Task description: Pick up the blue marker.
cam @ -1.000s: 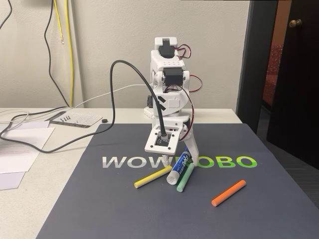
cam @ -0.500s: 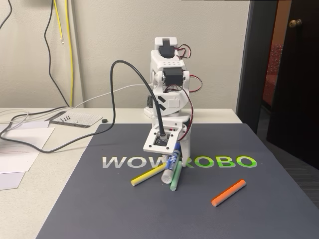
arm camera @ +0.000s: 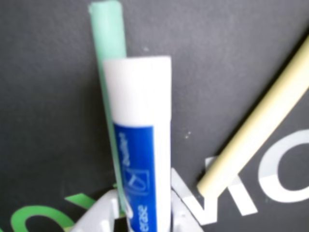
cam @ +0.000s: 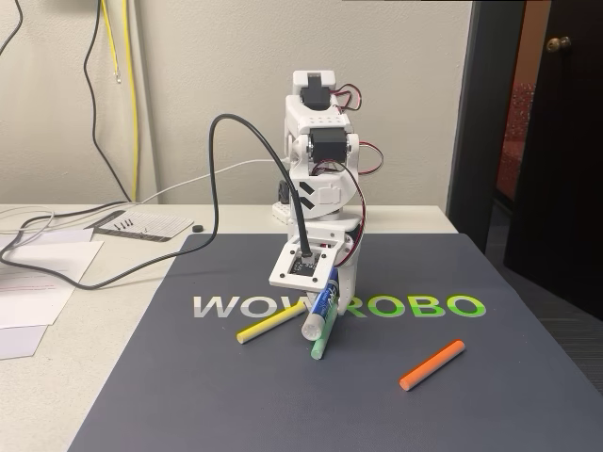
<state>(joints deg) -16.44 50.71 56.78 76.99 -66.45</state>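
Gripper [cam: 329,285] clamps blue marker [cam: 317,308] at mat [cam: 188,395] level.

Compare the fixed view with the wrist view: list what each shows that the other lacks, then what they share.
Fixed view alone: the orange stick lying apart on the mat, the arm's body, the papers and cables on the table.

Wrist view alone: the blue label print close up, and the marker's barrel running down between the gripper fingers.

Both: the blue marker, the green stick beneath it, the yellow stick, and the dark mat's lettering.
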